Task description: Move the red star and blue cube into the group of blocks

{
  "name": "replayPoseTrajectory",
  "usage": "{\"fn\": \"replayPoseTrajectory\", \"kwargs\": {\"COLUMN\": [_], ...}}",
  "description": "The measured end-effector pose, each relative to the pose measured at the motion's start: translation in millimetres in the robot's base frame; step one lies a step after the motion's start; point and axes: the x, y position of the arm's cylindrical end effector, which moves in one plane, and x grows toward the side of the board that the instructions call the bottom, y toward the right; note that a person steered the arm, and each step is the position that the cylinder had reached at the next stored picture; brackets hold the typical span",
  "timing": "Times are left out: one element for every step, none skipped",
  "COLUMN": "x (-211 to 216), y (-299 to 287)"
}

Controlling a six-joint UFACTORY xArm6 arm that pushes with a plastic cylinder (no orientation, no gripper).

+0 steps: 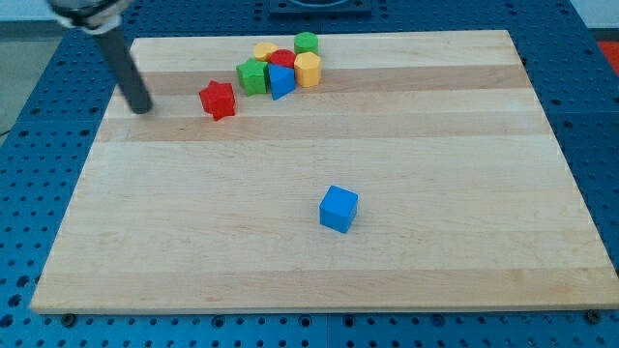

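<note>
Camera view shows no brand, label or readable writing anywhere. The wooden desk lies on a blue perforated base. My tip, the end effector, is a plain rod with nothing to clench or release; it grasps nothing and rests at the far left of the desk, near its left edge. The red star sits to the right of my tip, apart from it, and just left of the group without touching it. That group sits near the far edge: a green star, a blue block, a red block, a yellow block, a yellow-orange block and a green cylinder. The blue cube stands alone, nearer and right of centre, well apart from the group, with open wood on all sides.
</note>
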Motion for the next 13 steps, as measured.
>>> {"fn": "replayPoseTrajectory", "kwargs": {"x": [0, 12, -6, -3, 21, 34, 70, 82, 160, 209, 192, 115, 90], "y": [49, 78, 111, 113, 141, 132, 180, 267, 291, 298, 247, 202, 169]}}
